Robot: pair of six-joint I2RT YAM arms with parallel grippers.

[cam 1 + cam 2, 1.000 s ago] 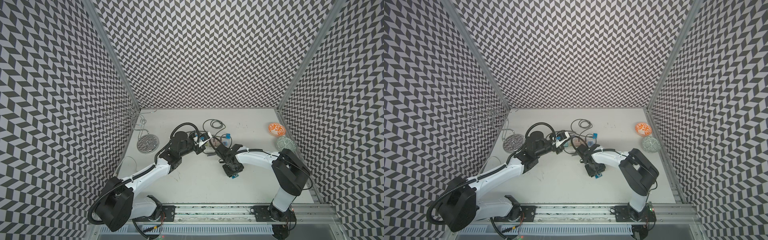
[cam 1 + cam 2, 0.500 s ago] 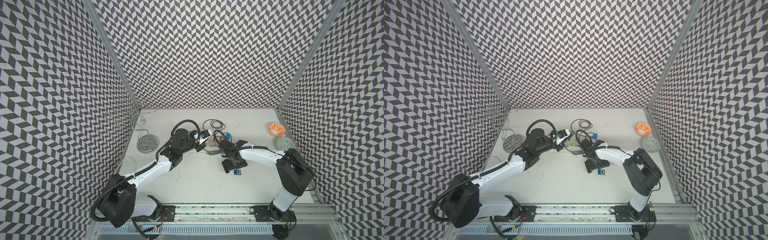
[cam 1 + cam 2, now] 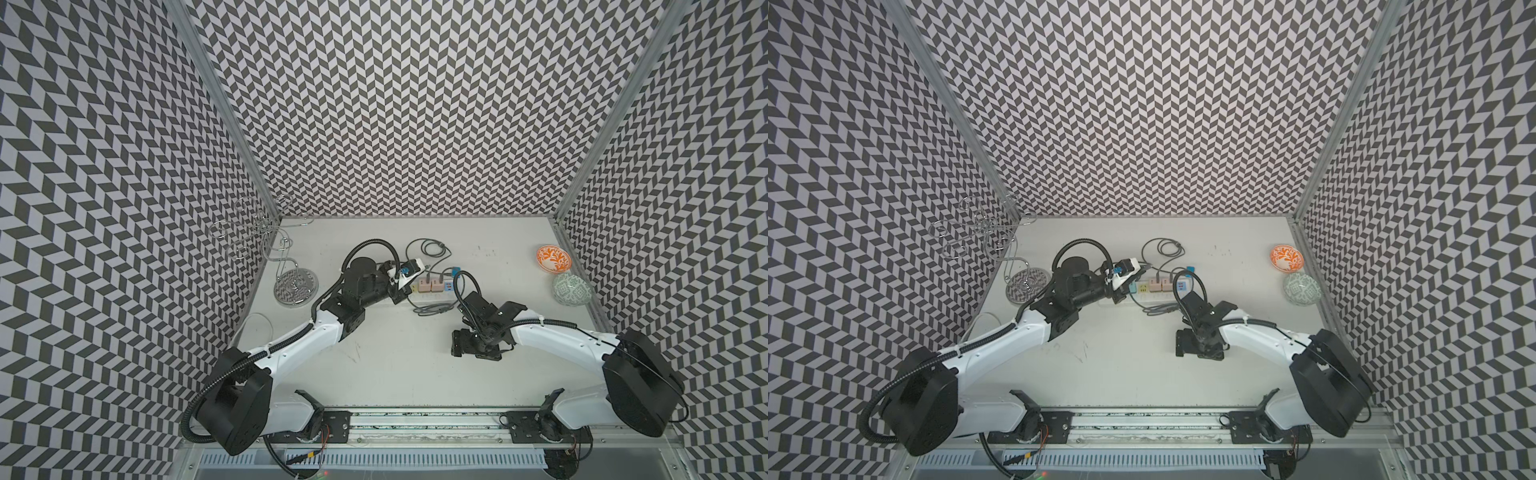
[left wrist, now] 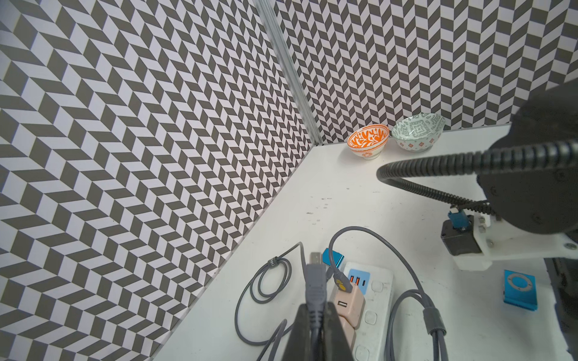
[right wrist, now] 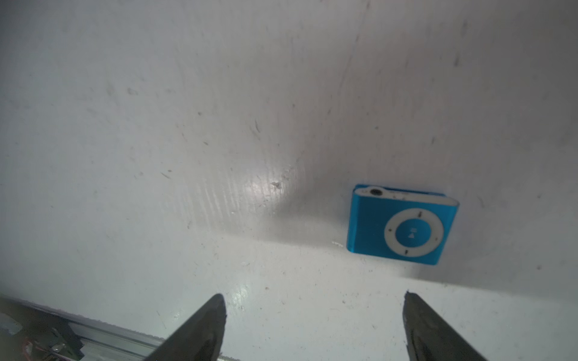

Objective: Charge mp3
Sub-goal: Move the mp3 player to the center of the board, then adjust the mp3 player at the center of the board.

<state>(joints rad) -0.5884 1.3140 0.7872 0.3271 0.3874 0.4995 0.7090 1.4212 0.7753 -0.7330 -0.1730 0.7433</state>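
Observation:
The blue mp3 lies flat on the white table with its control wheel facing up, and it also shows in the left wrist view. My right gripper hangs open just above the table beside it, holding nothing. In both top views the right gripper covers the mp3. My left gripper is shut on the grey cable plug, metal tip pointing outward, over the left end of the power strip. In a top view the left gripper sits at that end.
The white power strip carries pink chargers and grey cable loops. A small blue block lies behind it. An orange bowl and a green bowl stand at the right wall. A wire rack stands at the left.
My right gripper has opened and let go of the mp3, which now rests on the table. The right arm drew back slightly. My left gripper shifted a little with the plug still in it.

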